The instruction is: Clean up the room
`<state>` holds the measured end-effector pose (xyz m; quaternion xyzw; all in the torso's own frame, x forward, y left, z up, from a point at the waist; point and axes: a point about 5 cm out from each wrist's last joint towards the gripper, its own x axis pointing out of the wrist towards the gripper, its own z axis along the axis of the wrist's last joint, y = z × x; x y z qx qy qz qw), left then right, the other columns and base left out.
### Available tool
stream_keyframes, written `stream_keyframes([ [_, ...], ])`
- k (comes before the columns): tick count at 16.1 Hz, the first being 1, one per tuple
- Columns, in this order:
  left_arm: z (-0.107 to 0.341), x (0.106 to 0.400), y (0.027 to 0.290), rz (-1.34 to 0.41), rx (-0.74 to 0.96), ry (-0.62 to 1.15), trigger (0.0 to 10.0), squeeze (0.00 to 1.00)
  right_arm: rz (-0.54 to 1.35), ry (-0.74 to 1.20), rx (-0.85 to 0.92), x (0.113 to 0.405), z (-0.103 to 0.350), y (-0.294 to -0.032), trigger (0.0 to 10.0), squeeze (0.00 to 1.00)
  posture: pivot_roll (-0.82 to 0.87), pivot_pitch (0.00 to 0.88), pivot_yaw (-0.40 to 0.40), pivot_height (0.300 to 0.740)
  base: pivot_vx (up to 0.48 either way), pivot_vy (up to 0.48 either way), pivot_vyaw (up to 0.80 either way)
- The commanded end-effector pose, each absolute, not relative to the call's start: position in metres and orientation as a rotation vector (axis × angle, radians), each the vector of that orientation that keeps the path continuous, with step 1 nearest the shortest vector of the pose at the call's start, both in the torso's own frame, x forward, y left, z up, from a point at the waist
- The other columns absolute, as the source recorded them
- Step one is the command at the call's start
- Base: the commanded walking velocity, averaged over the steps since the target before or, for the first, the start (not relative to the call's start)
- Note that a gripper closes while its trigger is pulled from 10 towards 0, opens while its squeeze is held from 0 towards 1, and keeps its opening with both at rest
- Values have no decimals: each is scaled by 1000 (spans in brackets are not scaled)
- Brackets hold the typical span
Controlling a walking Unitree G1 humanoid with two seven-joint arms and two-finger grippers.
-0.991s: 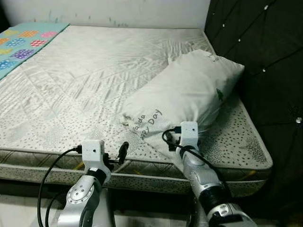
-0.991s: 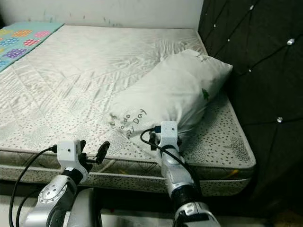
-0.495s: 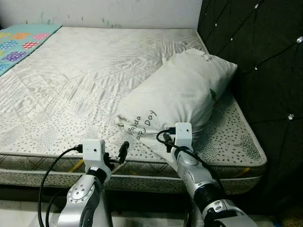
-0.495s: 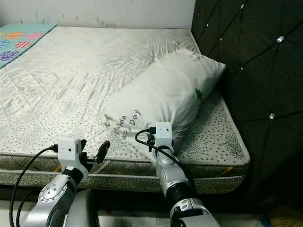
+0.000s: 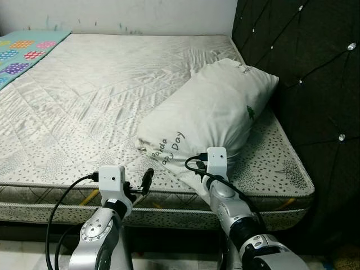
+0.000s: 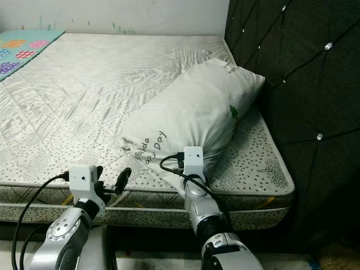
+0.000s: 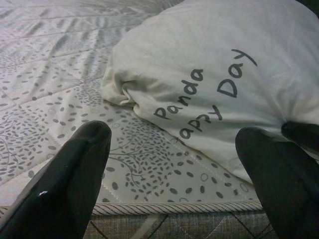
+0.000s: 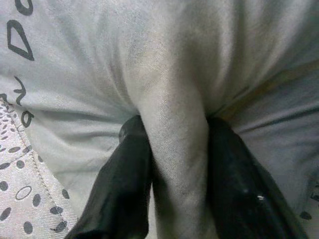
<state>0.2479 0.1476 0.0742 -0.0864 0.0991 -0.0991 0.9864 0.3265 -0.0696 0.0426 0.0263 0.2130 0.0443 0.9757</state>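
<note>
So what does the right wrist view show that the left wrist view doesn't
Right wrist view: the right pincer pinching a fold of the pillow between its black fingers, close up.

Left wrist view: the left pincer open, fingers wide apart at the mattress edge, clear of the pillow; the "Panda" and "appy Day" print; the piped mattress seam.

Both: the grey-white pillow, part of its dark lettering, and the leaf-patterned mattress cover.

A bare quilted mattress (image 5: 95,95) with a leaf print fills the bed, a pale wall (image 5: 129,14) behind it. A dark tufted headboard (image 5: 315,84) stands alongside; a colourful spotted cover (image 5: 22,53), perhaps a blanket, lies at the far corner.
</note>
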Motion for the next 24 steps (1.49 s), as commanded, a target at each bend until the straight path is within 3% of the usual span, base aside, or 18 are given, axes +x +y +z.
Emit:
stream_keyframes([
  [1,79,249,147,-210,-168,182,10000,0,124,487,70,320,35,-56,0,0,-25,0,-18,531,0,0,0],
  [14,79,251,145,-225,-161,179,10000,0,50,411,63,343,55,-82,0,0,-21,0,-24,531,0,0,0],
  [24,79,253,148,-204,-155,169,10000,0,-178,188,-17,394,135,-160,0,0,-20,0,-32,531,0,0,0],
])
